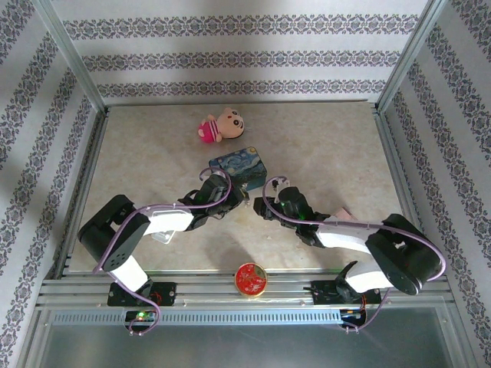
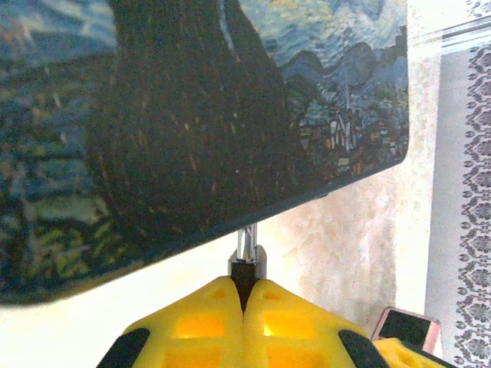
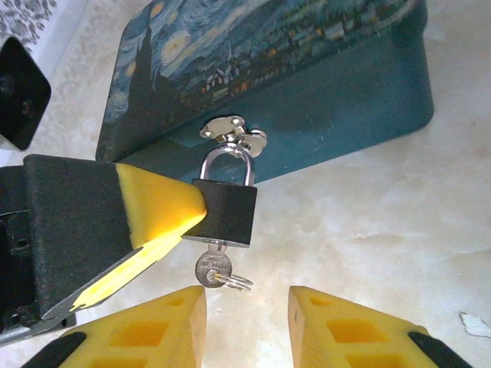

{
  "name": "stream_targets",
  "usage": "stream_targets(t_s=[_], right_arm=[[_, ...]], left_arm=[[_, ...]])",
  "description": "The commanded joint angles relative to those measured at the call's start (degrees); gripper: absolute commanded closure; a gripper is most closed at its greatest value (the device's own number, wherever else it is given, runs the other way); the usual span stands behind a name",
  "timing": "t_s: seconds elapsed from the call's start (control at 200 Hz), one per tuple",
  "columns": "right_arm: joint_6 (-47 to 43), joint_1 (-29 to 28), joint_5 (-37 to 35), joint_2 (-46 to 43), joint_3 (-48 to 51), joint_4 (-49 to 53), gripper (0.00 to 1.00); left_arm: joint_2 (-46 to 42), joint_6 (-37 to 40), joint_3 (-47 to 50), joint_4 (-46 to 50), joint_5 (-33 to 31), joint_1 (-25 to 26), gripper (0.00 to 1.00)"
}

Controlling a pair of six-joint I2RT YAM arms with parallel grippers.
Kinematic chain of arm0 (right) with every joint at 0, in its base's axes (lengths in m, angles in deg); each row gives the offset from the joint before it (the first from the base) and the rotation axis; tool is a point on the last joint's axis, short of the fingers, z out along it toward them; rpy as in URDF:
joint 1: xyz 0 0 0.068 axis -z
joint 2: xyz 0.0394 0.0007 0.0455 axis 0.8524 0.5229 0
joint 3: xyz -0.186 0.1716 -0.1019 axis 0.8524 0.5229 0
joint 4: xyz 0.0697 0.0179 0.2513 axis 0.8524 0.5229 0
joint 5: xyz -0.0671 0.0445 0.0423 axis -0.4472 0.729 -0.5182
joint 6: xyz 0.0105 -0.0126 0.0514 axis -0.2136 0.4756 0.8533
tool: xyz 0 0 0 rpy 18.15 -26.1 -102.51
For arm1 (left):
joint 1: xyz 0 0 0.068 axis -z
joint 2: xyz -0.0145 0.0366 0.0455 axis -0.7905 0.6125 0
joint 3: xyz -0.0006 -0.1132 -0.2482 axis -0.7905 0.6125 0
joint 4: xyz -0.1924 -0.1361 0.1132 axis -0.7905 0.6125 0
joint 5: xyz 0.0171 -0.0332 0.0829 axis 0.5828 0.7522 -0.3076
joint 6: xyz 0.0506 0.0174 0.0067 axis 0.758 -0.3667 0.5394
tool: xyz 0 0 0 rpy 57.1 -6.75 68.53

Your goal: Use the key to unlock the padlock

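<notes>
Right wrist view is showing the padlock (image 3: 224, 213) hanging by its shackle from the silvery hasp (image 3: 234, 138) on the front wall of the blue painted tin (image 3: 345, 107), which is sitting on the pale surface (image 3: 368, 230). The key (image 3: 212, 268) is sticking out of the padlock's underside, with a small ring dangling from it. The left gripper (image 2: 245, 285) is reaching in from the side, its jaws pinching the padlock's black body. The right gripper (image 3: 247, 303) is hovering just short of the key, its jaws standing moderately apart and gripping nothing. Seen from above, a pink plush toy (image 1: 219, 126) is lying beyond the tin, and a round red tin (image 1: 251, 278) is resting at the near edge.
</notes>
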Motion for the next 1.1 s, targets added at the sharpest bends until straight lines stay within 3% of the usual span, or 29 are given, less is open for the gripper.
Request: stream_targets(t_s=[0.0, 0.105, 0.475, 0.989, 1.094], right_arm=[[-4.3, 0.1, -4.6, -1.9, -1.7, 7.7, 0.65], [-2.5, 2.0, -2.0, -0.9, -2.5, 7.4, 0.75], [-1.2, 6.0, 10.0, 10.5, -8.4, 2.4, 0.89], [1.2, 6.8, 18.9, 23.1, -11.3, -10.0, 0.92], [2.0, 6.8, 20.2, 23.9, -11.2, -12.1, 0.92]], left_arm=[[-1.8, -0.4, -0.9, 5.5, 1.9, 0.4, 1.00], [-1.3, -1.0, -0.4, 4.5, 2.3, 0.4, 1.00], [0.3, -1.9, 0.0, 1.9, 3.8, 0.4, 1.00], [1.2, -2.8, 0.5, 0.1, 4.8, 0.2, 1.00], [2.3, -3.4, 0.4, -1.2, 5.6, 0.2, 0.91]])
